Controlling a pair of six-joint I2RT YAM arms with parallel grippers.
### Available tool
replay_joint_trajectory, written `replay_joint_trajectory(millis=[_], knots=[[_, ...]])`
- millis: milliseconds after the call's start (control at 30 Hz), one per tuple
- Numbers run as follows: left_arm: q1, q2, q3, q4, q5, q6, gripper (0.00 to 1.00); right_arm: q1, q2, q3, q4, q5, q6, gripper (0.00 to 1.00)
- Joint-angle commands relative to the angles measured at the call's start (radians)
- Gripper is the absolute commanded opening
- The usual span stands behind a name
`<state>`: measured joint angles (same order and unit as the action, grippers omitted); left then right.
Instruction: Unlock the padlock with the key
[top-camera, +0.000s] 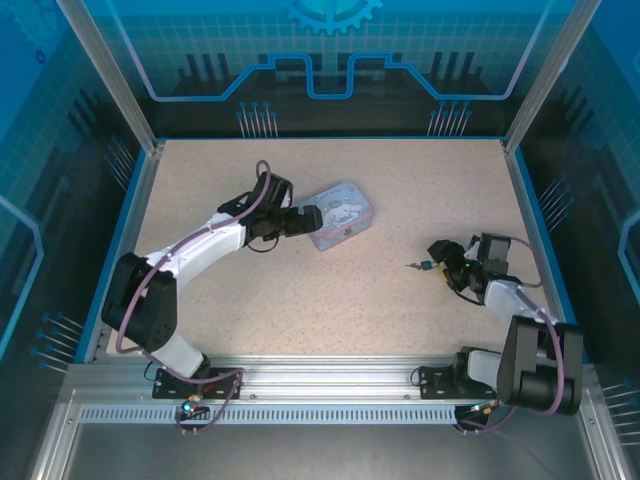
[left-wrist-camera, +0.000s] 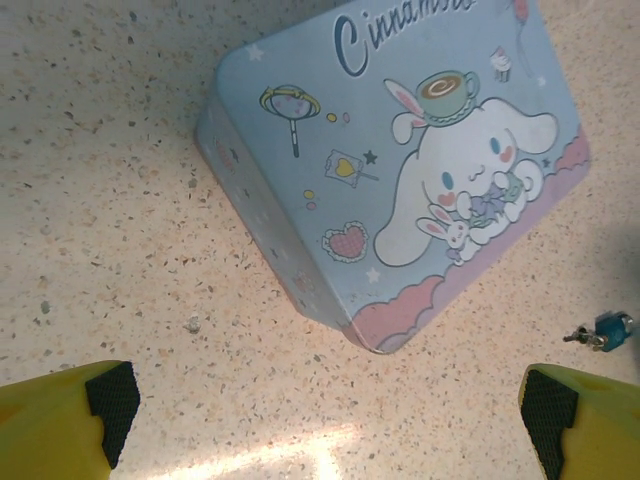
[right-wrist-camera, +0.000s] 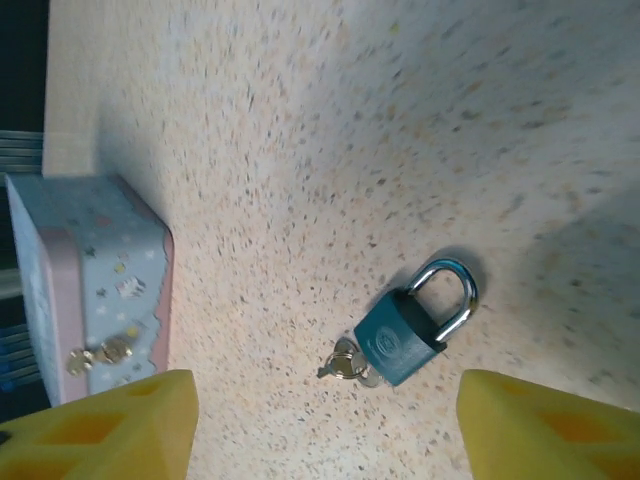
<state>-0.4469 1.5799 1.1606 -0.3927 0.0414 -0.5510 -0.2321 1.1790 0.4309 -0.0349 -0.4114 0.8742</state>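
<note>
Right wrist: the right gripper (right-wrist-camera: 325, 430) gapes empty over the tiny, hard, probably slippery padlock (right-wrist-camera: 408, 338); pinch its flat sides.

padlock (right-wrist-camera: 405, 340) | right of tin (top-camera: 340, 215) (well apart) | key (right-wrist-camera: 345, 365) touching padlock
</note>
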Motion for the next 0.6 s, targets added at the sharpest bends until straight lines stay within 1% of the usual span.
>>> replay_joint_trajectory(millis=[0, 100, 133, 233, 367, 467, 567], knots=[[0.01, -0.083, -0.018, -0.049, -0.036, 0.003, 0.99, -0.053, -0.095, 0.013, -0.171, -0.028, -0.046, 0.79], [0.016, -0.139, -0.023, -0.066, -0.064, 0.012, 0.99, -0.076, -0.173, 0.052, -0.244, -0.019, -0.065, 0.88], [0.018, -0.158, -0.024, -0.074, -0.082, 0.017, 0.99, -0.075, -0.192, 0.072, -0.271, -0.006, -0.073, 0.94], [0.025, -0.216, -0.037, -0.088, -0.158, 0.039, 0.99, -0.073, -0.219, 0.149, -0.339, 0.03, -0.118, 0.97], [0.042, -0.29, -0.092, -0.055, -0.29, 0.075, 0.99, -0.066, -0.185, 0.251, -0.394, 0.108, -0.178, 0.99], [0.049, -0.351, -0.178, 0.033, -0.395, 0.137, 0.99, -0.038, -0.144, 0.303, -0.41, 0.236, -0.199, 1.0], [0.051, -0.432, -0.323, 0.211, -0.512, 0.228, 0.99, 0.041, -0.137, 0.278, -0.343, 0.49, -0.221, 1.0]])
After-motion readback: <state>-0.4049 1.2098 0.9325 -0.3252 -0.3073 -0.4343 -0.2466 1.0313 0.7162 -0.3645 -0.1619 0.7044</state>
